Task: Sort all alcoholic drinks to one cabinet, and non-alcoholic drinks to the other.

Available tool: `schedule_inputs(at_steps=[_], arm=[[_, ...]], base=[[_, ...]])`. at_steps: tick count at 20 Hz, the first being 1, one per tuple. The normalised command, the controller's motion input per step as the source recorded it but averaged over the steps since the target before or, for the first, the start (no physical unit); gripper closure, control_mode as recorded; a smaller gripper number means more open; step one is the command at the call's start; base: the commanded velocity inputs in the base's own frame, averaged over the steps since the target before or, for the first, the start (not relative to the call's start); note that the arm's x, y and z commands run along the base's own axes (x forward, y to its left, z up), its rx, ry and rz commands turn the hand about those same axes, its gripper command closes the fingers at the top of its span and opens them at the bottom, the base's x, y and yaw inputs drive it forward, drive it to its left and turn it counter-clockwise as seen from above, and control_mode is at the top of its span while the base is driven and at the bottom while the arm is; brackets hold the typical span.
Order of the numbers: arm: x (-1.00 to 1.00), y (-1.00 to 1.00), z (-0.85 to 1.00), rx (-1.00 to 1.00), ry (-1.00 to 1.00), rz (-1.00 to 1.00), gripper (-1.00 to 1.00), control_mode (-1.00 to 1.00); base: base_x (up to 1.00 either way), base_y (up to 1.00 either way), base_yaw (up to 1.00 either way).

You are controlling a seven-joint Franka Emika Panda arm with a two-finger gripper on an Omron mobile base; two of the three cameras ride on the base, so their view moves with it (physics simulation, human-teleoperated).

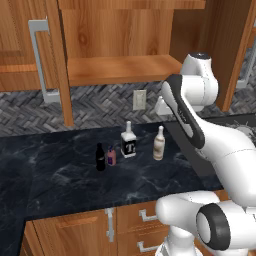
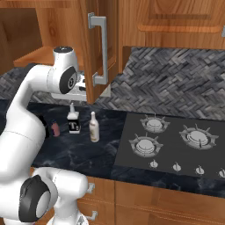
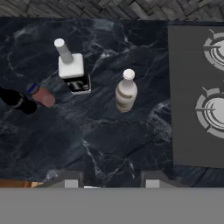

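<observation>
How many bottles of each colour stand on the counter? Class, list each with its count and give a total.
White square bottle with white cap: 1
Cream-white bottle: 1
Black bottle: 1
Pink bottle: 1
Total: 4

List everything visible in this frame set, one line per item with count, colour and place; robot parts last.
square bottle: 1, white with white cap and black label, upright mid-counter.
slim bottle: 1, cream-white, upright beside the square one, toward the stove.
cola bottle: 1, black, upright at the far end of the row from the stove.
pink bottle: 1, pink-purple with dark cap, next to the cola bottle.
counter: 1, dark marble.
stove: 1, dark grey, three burners in view, set in the counter.
upper cabinet: 1, wood, door open, shelf bare.
wall outlet: 1, white, on the backsplash.
gripper: 1, grey fingers apart, holding nothing, above the counter.
</observation>
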Motion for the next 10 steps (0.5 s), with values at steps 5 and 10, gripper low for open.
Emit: schedule_inputs(at_steps=[5, 10], arm=[[0.00, 0.00, -0.05, 0.00, 0.00, 0.00, -1.00, -1.00], [0.00, 0.02, -0.28, 0.00, 0.00, 0.00, -1.00, -1.00]], base=[[0.00, 0.00, 0.00], [0.00, 0.00, 0.00]])
